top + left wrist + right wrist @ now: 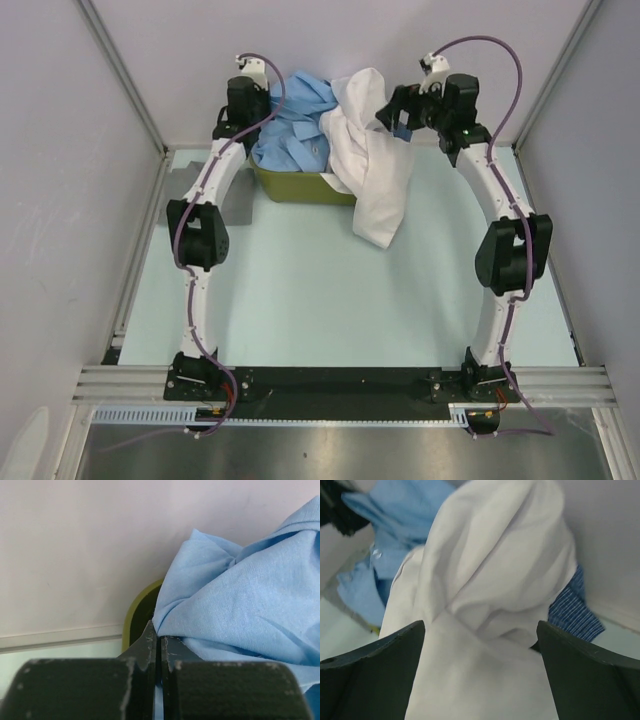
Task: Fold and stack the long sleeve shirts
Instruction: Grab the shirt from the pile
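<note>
At the table's [300, 300] far edge, the white shirt [375, 170] spills from the tub [290, 190], a grey shirt already folded; right pincer [480, 625] spread, left pincer [156, 640] pressed together.

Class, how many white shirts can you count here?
1: the white shirt hangs over the green tub's right rim onto the table; more may lie hidden under the blue shirts.

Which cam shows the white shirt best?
Top external: most of the white shirt shows, spilling from the green tub onto the table. Right wrist sees only a close-up bunched fold; left wrist shows none, just a light blue shirt.
</note>
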{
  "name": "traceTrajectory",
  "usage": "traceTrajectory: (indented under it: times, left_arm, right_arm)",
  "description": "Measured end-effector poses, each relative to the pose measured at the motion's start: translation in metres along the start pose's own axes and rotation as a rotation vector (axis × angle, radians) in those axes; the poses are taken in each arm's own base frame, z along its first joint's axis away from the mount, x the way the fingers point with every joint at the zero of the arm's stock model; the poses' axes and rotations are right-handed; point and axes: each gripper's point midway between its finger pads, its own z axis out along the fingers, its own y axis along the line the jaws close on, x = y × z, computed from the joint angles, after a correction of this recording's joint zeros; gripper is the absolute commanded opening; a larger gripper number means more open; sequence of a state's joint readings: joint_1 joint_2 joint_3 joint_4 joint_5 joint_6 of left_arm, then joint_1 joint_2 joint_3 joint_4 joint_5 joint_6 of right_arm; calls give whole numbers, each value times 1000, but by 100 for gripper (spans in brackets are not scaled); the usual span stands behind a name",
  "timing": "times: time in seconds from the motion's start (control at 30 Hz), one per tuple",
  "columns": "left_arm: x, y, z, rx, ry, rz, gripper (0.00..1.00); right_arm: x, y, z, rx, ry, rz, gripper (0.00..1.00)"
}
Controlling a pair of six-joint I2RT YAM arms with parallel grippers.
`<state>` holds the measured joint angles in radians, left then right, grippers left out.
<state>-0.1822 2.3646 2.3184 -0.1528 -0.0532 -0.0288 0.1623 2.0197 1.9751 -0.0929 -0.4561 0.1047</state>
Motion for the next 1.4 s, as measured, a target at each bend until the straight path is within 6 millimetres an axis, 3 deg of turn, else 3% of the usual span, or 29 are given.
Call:
traceTrajectory:
  times: [0.13,0.3,0.37,0.4,0.43,0.47,0.5,0.6,0.7,0.77,0.87,0.93,0.97,1.03,1.07,1.13,1.23,1.27,1.4]
  left_arm:
    - [7,-8,0,26,15,4,0]
    - [15,-22,-2,75,39,15,0]
    - [16,-28,-2,91,43,29,0]
    - [17,-32,-3,98,46,41,0]
    - [18,-36,-4,105,47,50,0]
    - [18,-39,-4,110,48,59,0]
    - [19,-44,-4,115,49,68,0]
    - [21,-50,-5,117,54,83,0]
    - [21,-46,-5,94,55,98,0]
    - [21,-41,-5,76,55,105,0]
    - [20,-34,-4,59,55,121,0]
    - [20,-32,-4,58,55,131,0]
    - [20,-32,-4,59,55,136,13]
    - [22,-33,-4,68,61,156,45]
    - [23,-35,-5,80,66,165,78]
    - [25,-40,-6,109,73,179,98]
    - [23,-50,-11,165,80,166,99]
    - [19,-53,-14,179,77,163,99]
    - [-28,-59,-44,217,16,142,99]
  right_arm:
    - [41,32,-6,-62,152,-6,100]
    - [82,69,14,-128,285,-50,97]
    - [100,74,24,-132,336,-69,75]
    - [108,74,28,-129,358,-82,49]
    - [117,72,32,-120,388,-89,35]
    - [121,70,34,-118,401,-105,5]
    - [123,67,34,-104,416,-102,0]
    - [112,55,28,-64,424,-105,0]
    - [68,40,14,-29,339,-96,0]
    - [24,23,-10,17,241,-90,0]
    - [-54,1,-65,110,51,-119,0]
    - [-118,-5,-116,187,-120,-164,0]
    - [-151,-2,-144,221,-213,-193,0]
    - [-210,21,-191,245,-397,-256,0]
    - [-230,34,-208,241,-465,-281,0]
    - [-268,67,-243,211,-603,-330,0]
    - [-311,110,-280,145,-757,-377,0]
    - [-313,113,-280,136,-765,-377,0]
    - [-332,152,-291,49,-833,-386,0]
